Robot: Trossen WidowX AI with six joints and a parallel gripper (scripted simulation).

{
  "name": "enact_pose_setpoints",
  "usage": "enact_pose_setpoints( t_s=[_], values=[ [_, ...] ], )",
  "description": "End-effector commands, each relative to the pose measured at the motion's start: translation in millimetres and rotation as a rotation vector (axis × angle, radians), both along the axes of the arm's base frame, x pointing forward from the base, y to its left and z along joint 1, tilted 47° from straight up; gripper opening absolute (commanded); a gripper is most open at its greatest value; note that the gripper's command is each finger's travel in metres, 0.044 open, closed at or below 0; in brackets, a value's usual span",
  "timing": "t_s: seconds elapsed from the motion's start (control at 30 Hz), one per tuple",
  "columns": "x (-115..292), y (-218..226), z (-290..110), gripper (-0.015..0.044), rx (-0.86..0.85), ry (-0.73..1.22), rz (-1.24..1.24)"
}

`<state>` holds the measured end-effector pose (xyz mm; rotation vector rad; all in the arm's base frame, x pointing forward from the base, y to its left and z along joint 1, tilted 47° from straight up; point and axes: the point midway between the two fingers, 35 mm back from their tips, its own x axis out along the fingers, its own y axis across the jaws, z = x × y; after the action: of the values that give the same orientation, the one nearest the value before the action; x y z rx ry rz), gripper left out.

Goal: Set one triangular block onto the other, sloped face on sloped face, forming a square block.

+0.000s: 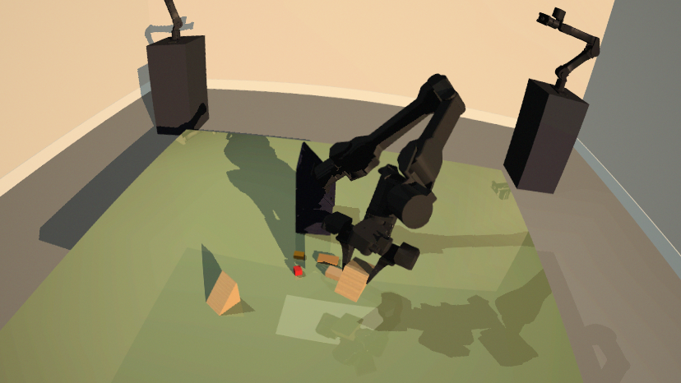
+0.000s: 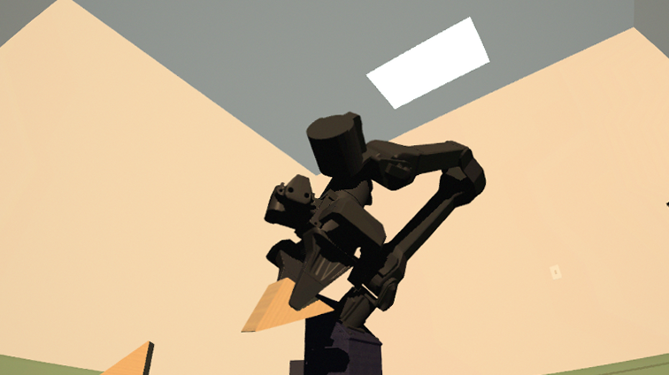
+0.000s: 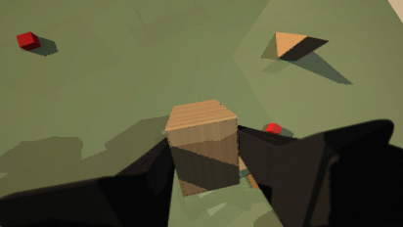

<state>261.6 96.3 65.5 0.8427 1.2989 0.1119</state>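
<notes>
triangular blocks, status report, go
Gripper shut on one triangular block, held clear of the green table. Second triangular block resting alone off to the side. Small red cube and brown blocks under the carry path.

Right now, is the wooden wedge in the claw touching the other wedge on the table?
Apart. The exterior view shows the held wedge in the gripper, raised above the table, with open wall between it and the resting wedge.

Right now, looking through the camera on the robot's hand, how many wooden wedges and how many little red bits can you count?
Triangular wooden blocks: 2 (the held block between the fingers, the other block lying on the table)
Small red pieces: 2 (the far red piece, and the near red piece half hidden behind a finger)
Total: 4
</notes>
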Motion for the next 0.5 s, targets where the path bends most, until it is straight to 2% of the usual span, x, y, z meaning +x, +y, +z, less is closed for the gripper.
enact_pose_setpoints(
  t_s=[0.0,0.47],
  values=[
    [3.8,-0.9,2.0,0.0000,0.033,0.078,0.030],
    [12.9,-5.7,9.2,0.0000,0.185,0.315,0.086]
  ],
)
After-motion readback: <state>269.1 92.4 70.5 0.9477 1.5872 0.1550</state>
